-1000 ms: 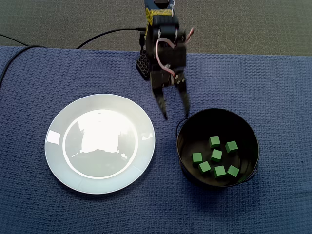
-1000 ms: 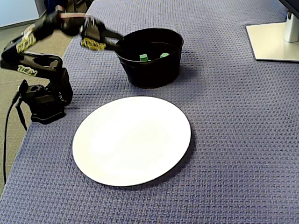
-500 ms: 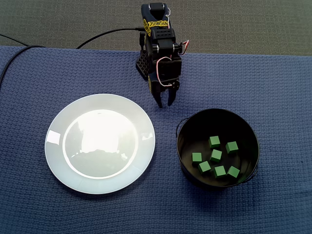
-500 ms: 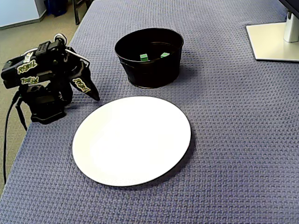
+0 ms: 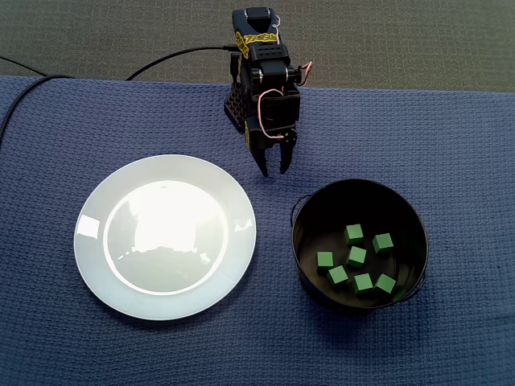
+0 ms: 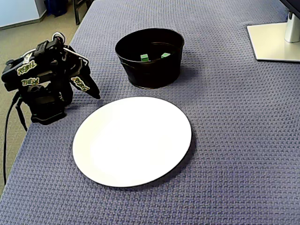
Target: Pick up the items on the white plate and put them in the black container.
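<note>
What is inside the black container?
Seven green cubes lie in the black container. In a fixed view its wall hides all but two.

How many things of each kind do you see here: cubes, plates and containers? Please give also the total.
Green cubes: 7, all inside the container
White plate: 1, with nothing on it
Black container: 1
Total: 9
</note>
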`<control>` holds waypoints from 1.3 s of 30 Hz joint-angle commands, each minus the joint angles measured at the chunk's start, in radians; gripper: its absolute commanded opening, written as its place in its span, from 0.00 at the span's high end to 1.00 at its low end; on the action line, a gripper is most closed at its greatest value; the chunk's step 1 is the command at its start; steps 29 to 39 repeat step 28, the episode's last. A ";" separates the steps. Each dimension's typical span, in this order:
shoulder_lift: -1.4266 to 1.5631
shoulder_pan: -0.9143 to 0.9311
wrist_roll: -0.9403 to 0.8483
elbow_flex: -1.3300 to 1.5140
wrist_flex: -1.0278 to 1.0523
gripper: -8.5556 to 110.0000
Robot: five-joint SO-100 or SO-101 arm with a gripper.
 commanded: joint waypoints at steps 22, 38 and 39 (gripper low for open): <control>-0.003 0.241 -0.037 0.014 0.184 0.88; -0.003 0.241 -0.037 0.014 0.184 0.88; -0.003 0.241 -0.037 0.014 0.184 0.88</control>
